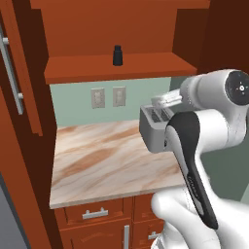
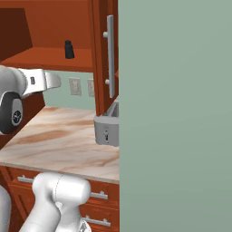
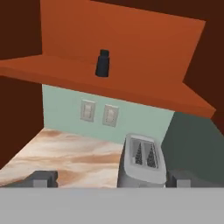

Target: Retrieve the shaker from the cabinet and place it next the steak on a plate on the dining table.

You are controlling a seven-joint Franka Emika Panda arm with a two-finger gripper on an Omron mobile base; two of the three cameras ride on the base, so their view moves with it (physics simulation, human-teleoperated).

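Observation:
The small black shaker [image 1: 117, 55] [image 2: 69, 49] [image 3: 102, 63] stands upright on the shelf of the open reddish-brown cabinet [image 1: 112, 68] [image 3: 131, 83], about mid-shelf. My gripper [image 3: 109, 180] is open, its fingertips [image 3: 43, 178] wide apart with nothing between them. It hangs below and in front of the shelf, well short of the shaker and above the counter. The steak, the plate and the dining table are out of view.
A grey toaster [image 1: 155, 127] [image 2: 108, 129] [image 3: 142, 161] sits on the marbled counter [image 1: 102, 160] under the shelf, right of centre. Cabinet doors with grey bar handles [image 1: 12, 73] [image 2: 110, 56] stand open on both sides. Two wall outlets [image 3: 98, 113] are on the green backsplash.

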